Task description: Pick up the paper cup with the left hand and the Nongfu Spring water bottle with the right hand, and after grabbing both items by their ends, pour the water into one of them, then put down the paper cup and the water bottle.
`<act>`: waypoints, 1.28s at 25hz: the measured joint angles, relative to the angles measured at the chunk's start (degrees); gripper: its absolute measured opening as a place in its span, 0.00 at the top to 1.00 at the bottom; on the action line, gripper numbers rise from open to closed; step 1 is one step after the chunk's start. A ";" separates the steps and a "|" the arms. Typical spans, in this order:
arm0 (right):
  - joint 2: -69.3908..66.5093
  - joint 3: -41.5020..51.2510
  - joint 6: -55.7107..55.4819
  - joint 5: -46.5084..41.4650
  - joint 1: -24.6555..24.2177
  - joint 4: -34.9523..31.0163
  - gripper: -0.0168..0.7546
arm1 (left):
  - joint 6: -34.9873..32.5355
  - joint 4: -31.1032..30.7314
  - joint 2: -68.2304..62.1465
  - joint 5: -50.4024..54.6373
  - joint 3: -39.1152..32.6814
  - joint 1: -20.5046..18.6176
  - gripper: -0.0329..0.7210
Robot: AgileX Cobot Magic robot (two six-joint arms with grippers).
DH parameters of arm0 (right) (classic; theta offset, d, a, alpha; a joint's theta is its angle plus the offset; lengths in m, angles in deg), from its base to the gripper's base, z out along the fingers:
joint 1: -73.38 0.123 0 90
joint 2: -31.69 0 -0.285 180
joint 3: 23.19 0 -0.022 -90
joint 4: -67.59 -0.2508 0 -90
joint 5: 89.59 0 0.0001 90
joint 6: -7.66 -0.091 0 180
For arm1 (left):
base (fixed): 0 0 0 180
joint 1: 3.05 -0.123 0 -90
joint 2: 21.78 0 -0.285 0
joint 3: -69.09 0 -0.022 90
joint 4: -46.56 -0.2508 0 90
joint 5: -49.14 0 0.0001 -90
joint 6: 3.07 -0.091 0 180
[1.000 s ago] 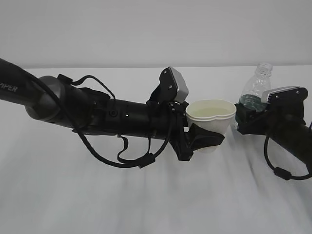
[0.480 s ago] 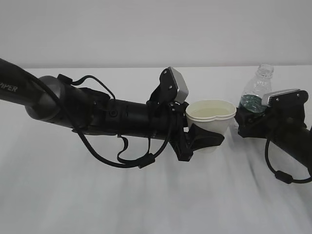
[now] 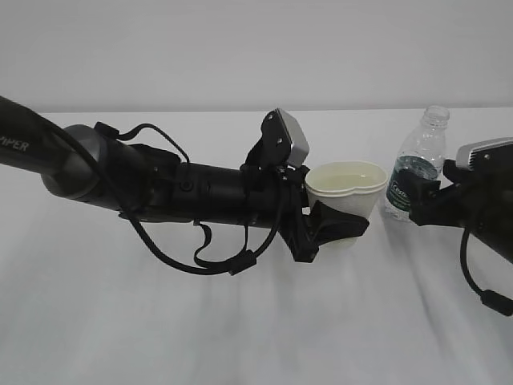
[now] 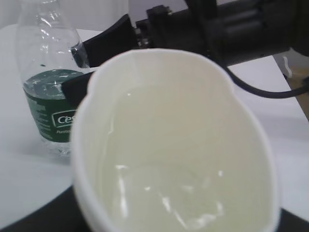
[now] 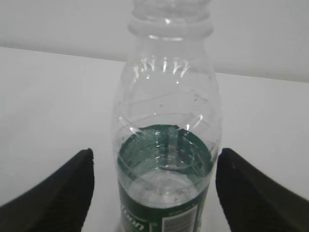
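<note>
Now a squeezed, water-filled paper cup [image 3: 346, 188] beside upright clear bottle [image 3: 414, 173].

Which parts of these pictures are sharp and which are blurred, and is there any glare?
Left wrist view: the paper cup fills the frame, soft-edged, with small glints on the water; the bottle behind is sharper. Right wrist view: the bottle is fairly clear, with highlights on its ribs; the right hand fingertips are dark and blurred. Exterior view: even light, faint shadows on the table.
</note>
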 joint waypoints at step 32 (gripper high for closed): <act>21.18 19.03 -0.43 0.04 0.00 2.31 0.22 | -2.34 6.37 0.00 1.51 0.00 -11.88 0.45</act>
